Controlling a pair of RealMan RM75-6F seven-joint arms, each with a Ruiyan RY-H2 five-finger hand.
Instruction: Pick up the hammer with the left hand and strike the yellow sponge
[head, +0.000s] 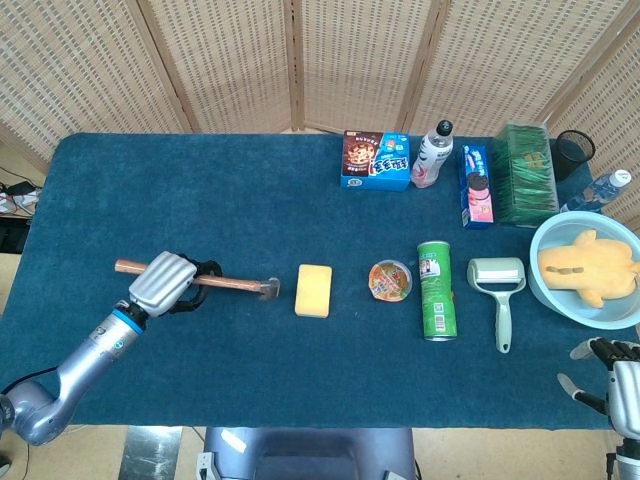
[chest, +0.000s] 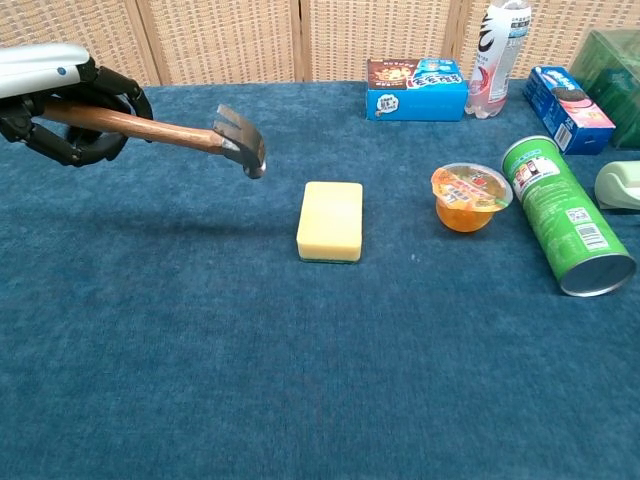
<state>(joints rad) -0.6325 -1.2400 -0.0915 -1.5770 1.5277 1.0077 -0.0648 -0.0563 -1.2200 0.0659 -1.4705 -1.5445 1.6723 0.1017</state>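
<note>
My left hand grips the wooden handle of the hammer and holds it in the air above the blue table. The steel head points right and tilts slightly down, a little left of the yellow sponge. The sponge lies flat on the cloth, untouched. My right hand shows at the bottom right corner of the head view, off the table edge, fingers spread and holding nothing.
Right of the sponge sit a jelly cup, a green can lying on its side, a lint roller and a blue bowl with a yellow toy. Boxes and a bottle line the far edge.
</note>
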